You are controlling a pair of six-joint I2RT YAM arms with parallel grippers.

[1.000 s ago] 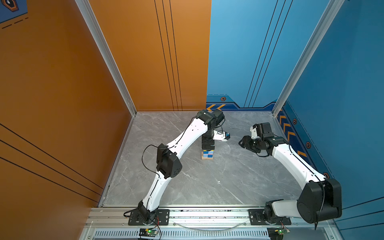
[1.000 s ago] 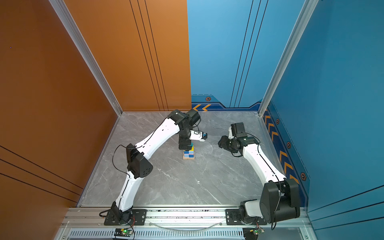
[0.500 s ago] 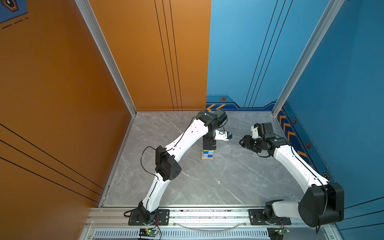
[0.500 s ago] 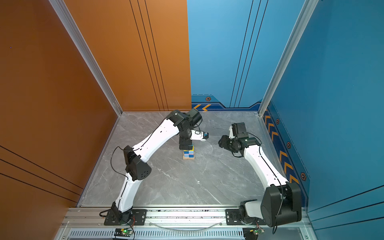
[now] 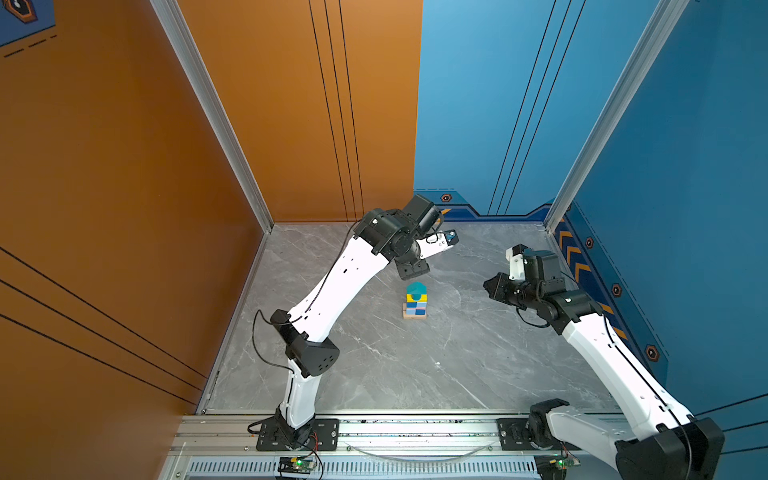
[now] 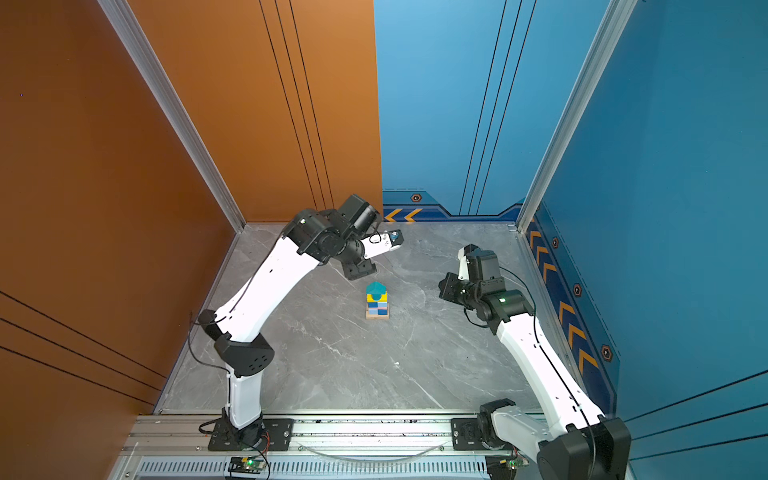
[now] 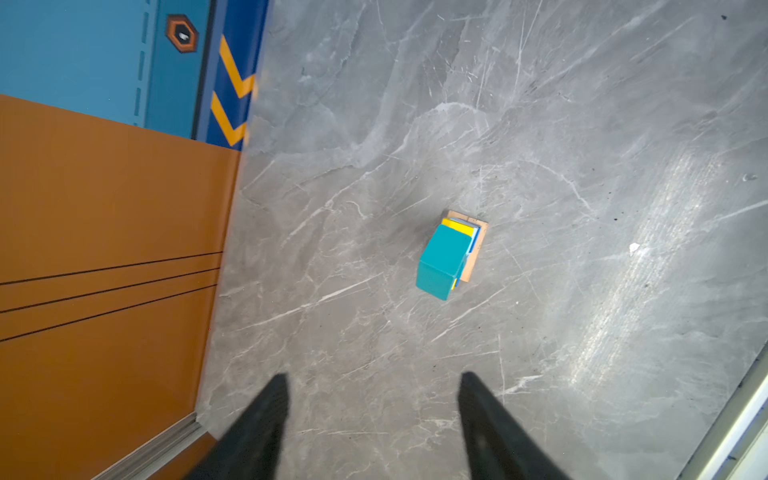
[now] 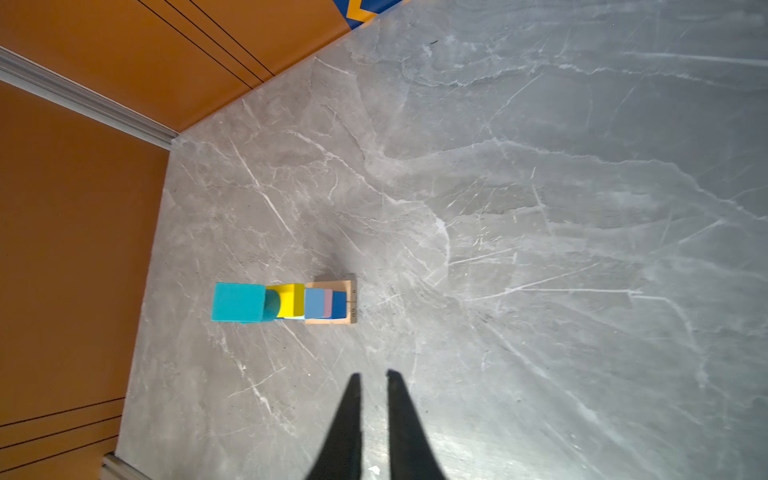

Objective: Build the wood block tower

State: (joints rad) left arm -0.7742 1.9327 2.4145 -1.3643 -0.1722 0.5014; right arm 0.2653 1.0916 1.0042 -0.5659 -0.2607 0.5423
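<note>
The tower (image 5: 415, 301) (image 6: 377, 300) stands alone mid-floor: tan plank base, blue and pink layers, a yellow block with a teal round piece, and a teal pointed roof on top. The left wrist view shows the tower (image 7: 449, 257) from above, the right wrist view shows the tower (image 8: 286, 302) from the side. My left gripper (image 5: 412, 271) (image 6: 360, 270) (image 7: 372, 376) hangs above and behind it, open and empty. My right gripper (image 5: 492, 286) (image 6: 446, 286) (image 8: 372, 374) hovers off to the right of it, shut on nothing.
Grey marble floor (image 5: 415, 365) lies all round the tower. An orange wall (image 5: 124, 249) closes the left and the left half of the back, a blue wall (image 5: 685, 208) the rest of the back and the right. A metal rail (image 5: 415, 432) with the arm bases runs along the front. A small white speck (image 7: 633, 248) lies on the floor.
My left gripper has lifted off the tower's top and drawn back, uncovering the teal roof, and its jaws have narrowed. The right gripper has shut; its arm has risen.
</note>
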